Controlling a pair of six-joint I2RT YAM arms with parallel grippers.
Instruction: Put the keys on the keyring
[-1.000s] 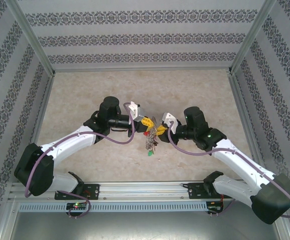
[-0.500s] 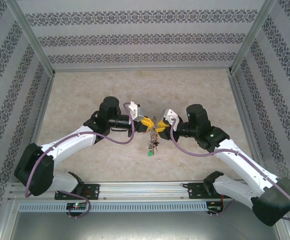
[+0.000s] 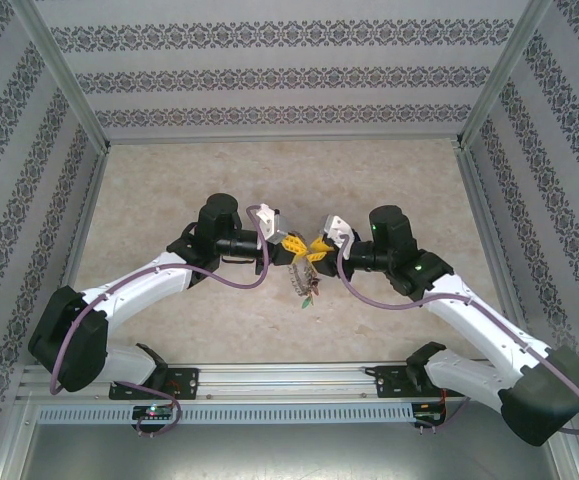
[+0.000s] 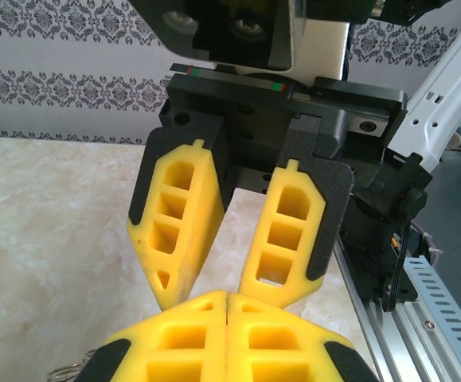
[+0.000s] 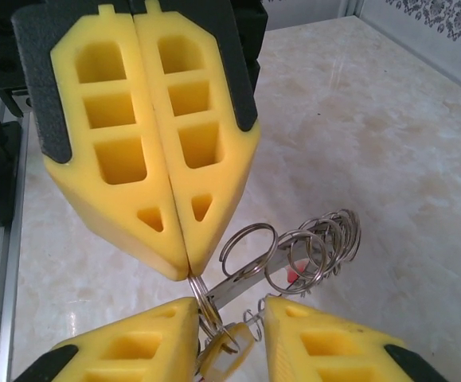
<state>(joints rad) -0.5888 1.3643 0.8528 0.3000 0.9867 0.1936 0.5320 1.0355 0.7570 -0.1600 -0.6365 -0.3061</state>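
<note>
Marble tabletop (image 3: 169,180); keyring (image 5: 310,247) partly hidden

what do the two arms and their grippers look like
The left arm and right arm have white shells, black joint housings and a purple cable alongside. The left gripper and right gripper carry wedge-shaped yellow fingers with rectangular cut-outs, backed by black plates. A green light glows on the right arm.

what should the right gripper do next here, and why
Probably close the right gripper gently on the part of the keyring hanging between its open fingers. The left gripper is shut, pinching the keyring at its tips, so the bunch looks steadied.
</note>
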